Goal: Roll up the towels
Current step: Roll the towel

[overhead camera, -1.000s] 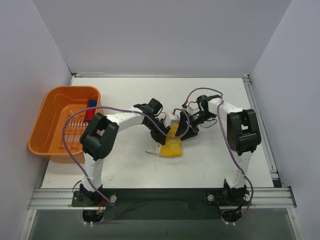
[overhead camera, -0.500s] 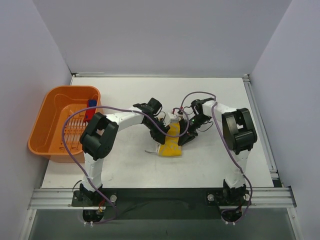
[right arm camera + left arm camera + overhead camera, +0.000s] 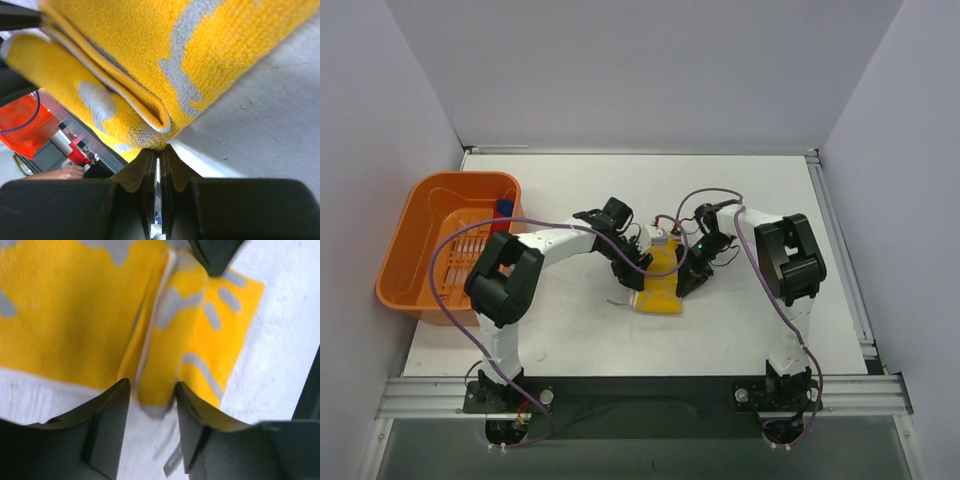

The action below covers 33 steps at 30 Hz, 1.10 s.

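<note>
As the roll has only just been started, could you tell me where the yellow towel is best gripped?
Probably the raised rolled fold at its left end, approached from the left edge of the yellow towel: the layers form a narrow ridge there, which the open left hand straddles.

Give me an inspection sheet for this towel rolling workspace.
Surface: white table, no stains seen.
Job's things: yellow towel mid-table, partly folded; red and blue towel inside the orange tub.
Clutter: orange tub at the left edge; nothing else seen.
Hands: left hand astride a towel fold, jaws apart, grip unclear; right hand shut, tips at the folded edge.
Cables: purple cables in loose loops; no snag seen.
Surroundings: plain walls on three sides; metal rail at near edge.
</note>
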Each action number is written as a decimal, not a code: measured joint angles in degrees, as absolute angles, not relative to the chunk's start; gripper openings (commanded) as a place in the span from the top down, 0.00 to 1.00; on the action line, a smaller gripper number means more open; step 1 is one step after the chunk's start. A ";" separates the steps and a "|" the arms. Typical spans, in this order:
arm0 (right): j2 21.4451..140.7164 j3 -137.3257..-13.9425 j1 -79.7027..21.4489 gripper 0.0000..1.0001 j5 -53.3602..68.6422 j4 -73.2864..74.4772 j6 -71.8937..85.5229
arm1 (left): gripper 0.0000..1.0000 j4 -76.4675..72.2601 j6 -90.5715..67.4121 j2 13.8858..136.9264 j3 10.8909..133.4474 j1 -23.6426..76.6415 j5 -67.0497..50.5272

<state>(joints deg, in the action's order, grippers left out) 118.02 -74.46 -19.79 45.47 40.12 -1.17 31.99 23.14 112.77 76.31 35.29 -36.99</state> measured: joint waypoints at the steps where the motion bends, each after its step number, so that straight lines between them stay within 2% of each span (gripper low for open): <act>1: 118.02 -74.46 -19.88 1.00 45.32 40.10 -1.17 | 0.30 31.09 23.20 110.54 74.22 35.22 -36.47; 4: 118.02 -74.41 -19.94 1.00 44.97 40.12 -1.19 | 0.22 27.70 23.70 101.10 66.72 35.24 -34.35; 7: 118.02 -74.37 -19.99 1.00 44.82 40.12 -1.19 | 0.21 25.61 26.59 92.18 62.59 37.34 -31.33; 10: 118.02 -74.37 -20.16 1.00 44.80 40.12 -1.19 | 0.21 23.16 29.91 88.84 61.14 41.98 -28.05; 20: 117.97 -75.40 -21.34 0.98 44.77 40.93 -1.21 | 0.23 16.95 37.69 92.99 57.23 52.36 -18.26; 26: 117.97 -76.69 -21.54 0.96 44.93 41.65 -1.19 | 0.32 14.41 41.80 96.12 56.51 53.95 -15.90; 31: 117.97 -76.86 -21.74 0.98 45.39 41.71 -1.13 | 0.34 13.65 44.82 97.43 54.52 54.24 -14.74; 33: 117.97 -76.99 -21.80 0.98 45.39 41.82 -1.13 | 0.43 13.52 45.36 97.45 54.52 54.28 -14.72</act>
